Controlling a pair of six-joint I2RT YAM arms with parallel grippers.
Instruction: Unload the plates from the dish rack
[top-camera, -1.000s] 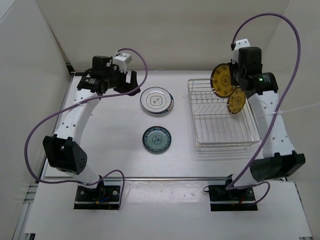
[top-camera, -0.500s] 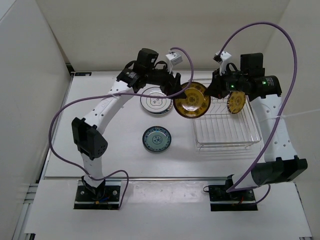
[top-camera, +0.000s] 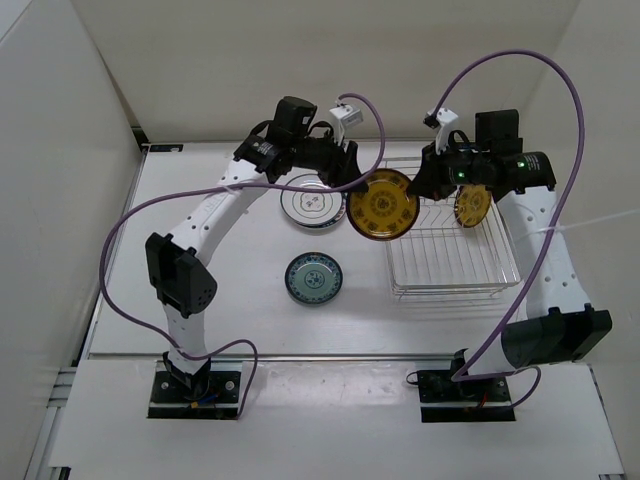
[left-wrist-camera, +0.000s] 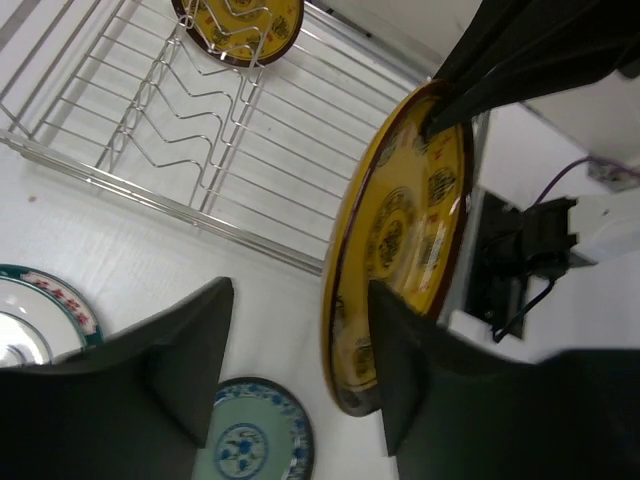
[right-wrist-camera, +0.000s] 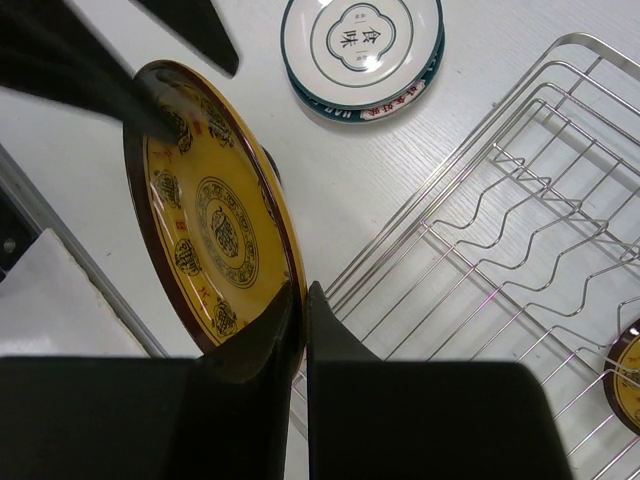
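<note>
Plate held on edge in mid-air: glossy gold round plate w/ dark rim (top-camera: 383, 205), at the far left corner of the silver wire dish rack (top-camera: 452, 291). Right pincer (right-wrist-camera: 300, 318) clenched on its rim. Left pincer (left-wrist-camera: 300, 290) spread wide, plate's edge betw. its fingers; contact unclear. Smaller gold plate (top-camera: 472, 203) stands in rack's far slots. Left of rack on the table (top-camera: 200, 290): stacked white plates (top-camera: 313, 202), teal patterned plate (top-camera: 313, 278).

Reads 食味, in two dark characters inside a lobed frame, at the centre of the white plate (right-wrist-camera: 360, 38) lying left of the dish rack (right-wrist-camera: 520, 215). Smaller marks above and below those too tiny to read. Seal-like emblems on the gold plate (right-wrist-camera: 215, 235), at the rack's left edge, not legible as text.
</note>
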